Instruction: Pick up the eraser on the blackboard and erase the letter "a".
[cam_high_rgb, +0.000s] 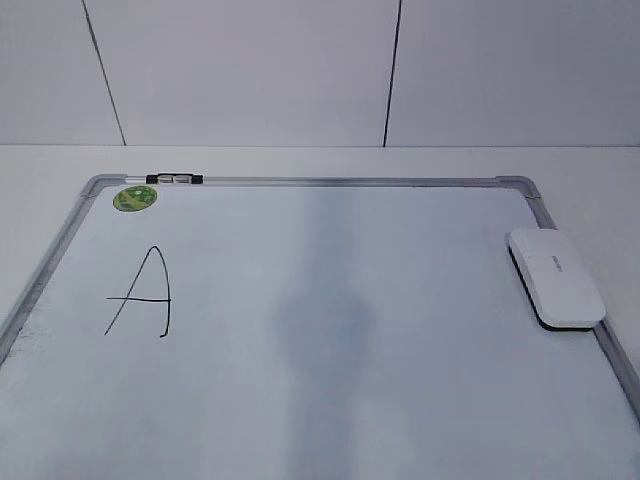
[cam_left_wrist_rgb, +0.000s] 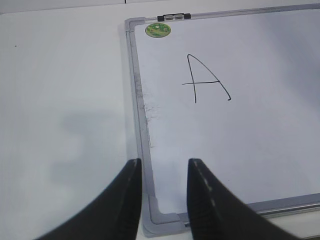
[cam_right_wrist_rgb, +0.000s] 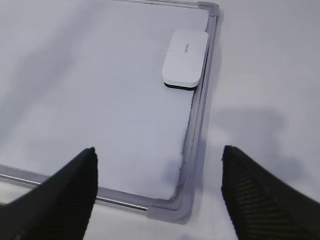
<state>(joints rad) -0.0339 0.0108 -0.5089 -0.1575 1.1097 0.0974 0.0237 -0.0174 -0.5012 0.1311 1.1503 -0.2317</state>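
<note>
Right claw (cam_right_wrist_rgb: 157, 187) wide open, holding nothing, hovering over the near right corner of the blackboard (cam_right_wrist_rgb: 192, 135). Eraser (cam_right_wrist_rgb: 185, 59) sits ahead of it and slightly right, flat on the board, touching the right frame rail. Left claw (cam_left_wrist_rgb: 164, 200) partly open, empty, over the near left corner; capital "A" (cam_left_wrist_rgb: 205, 78) ahead of it, green sticker (cam_left_wrist_rgb: 158, 30) further out at the far corner. No lowercase "a" visible in any view. Risks: rail blocks a finger during the grasp; tilted eraser loses felt contact.
</note>
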